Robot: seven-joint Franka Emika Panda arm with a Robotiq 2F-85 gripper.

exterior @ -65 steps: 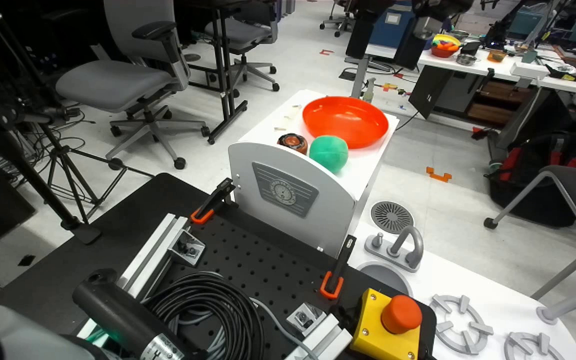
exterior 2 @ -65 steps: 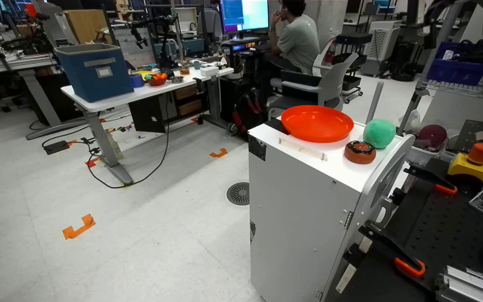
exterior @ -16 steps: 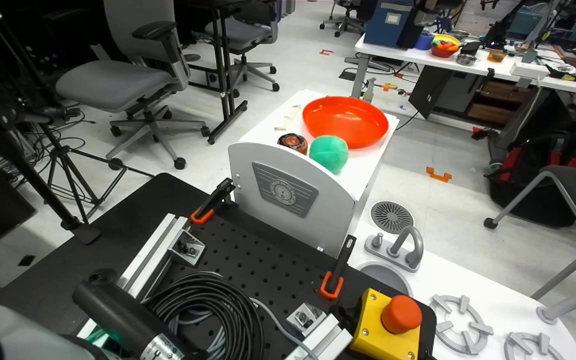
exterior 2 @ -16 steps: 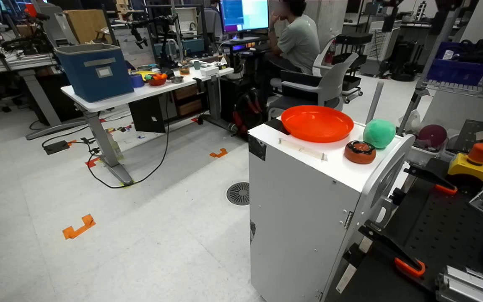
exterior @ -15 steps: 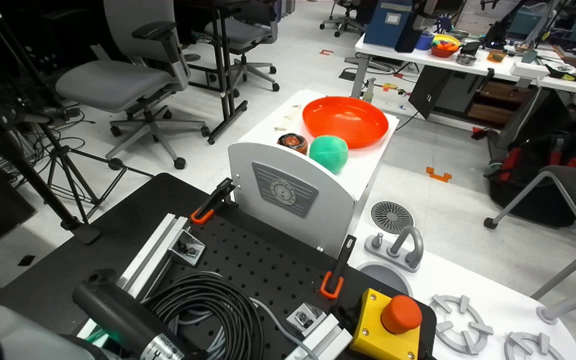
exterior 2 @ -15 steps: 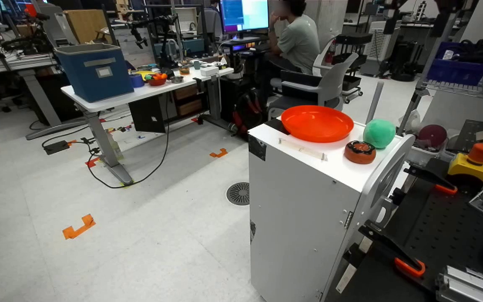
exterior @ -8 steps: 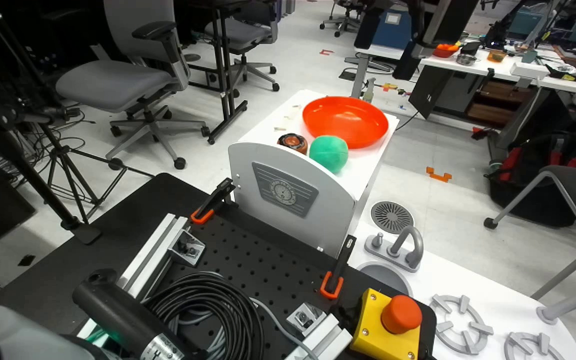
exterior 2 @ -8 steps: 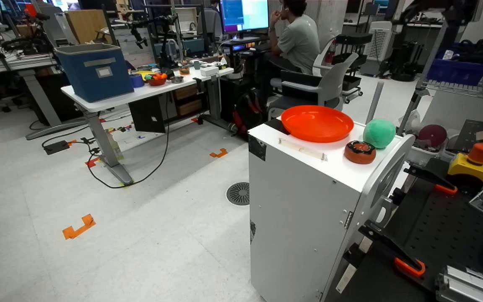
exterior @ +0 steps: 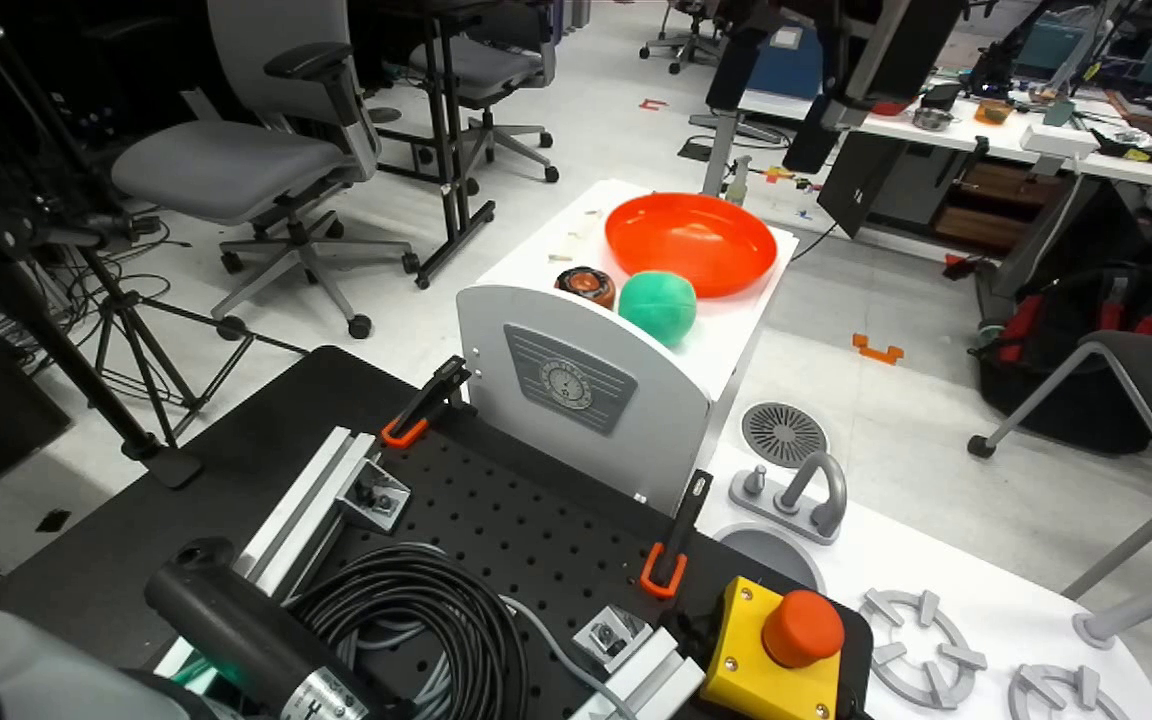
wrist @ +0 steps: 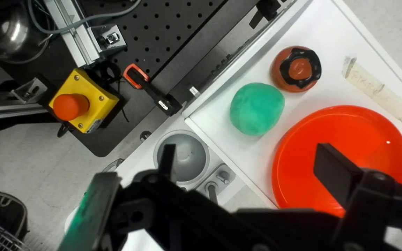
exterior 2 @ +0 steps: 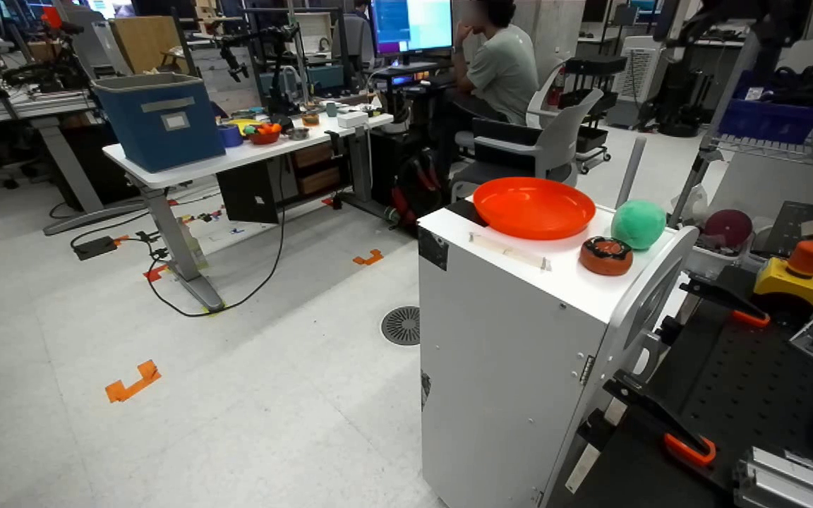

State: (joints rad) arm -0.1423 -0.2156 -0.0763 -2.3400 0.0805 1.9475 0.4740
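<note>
Glossy plastic bowl [exterior: 693,243], matt ball [wrist: 257,108], smooth metal rail [wrist: 73,33]

In an exterior view, a blue fabric bin [exterior 2: 159,130] on a white worktop [exterior 2: 251,152], near a small red bowl [exterior 2: 264,139] of orange and green pieces [exterior 2: 265,128]. Beyond, a seated person [exterior 2: 502,74] in a pale grey-green T-shirt [exterior 2: 512,56] beside a lit monitor [exterior 2: 413,25]. On the floor [exterior 2: 272,416], a black-and-red backpack [exterior 2: 417,185] near a grey chair [exterior 2: 569,134], plus orange tape marks [exterior 2: 124,389]. In both exterior views, a round drain [exterior 2: 401,326]. In an exterior view, a grey office chair [exterior: 226,170] near a tripod [exterior: 118,302], and a play-sink faucet [exterior: 835,490] beside its round basin [exterior: 771,555].
</note>
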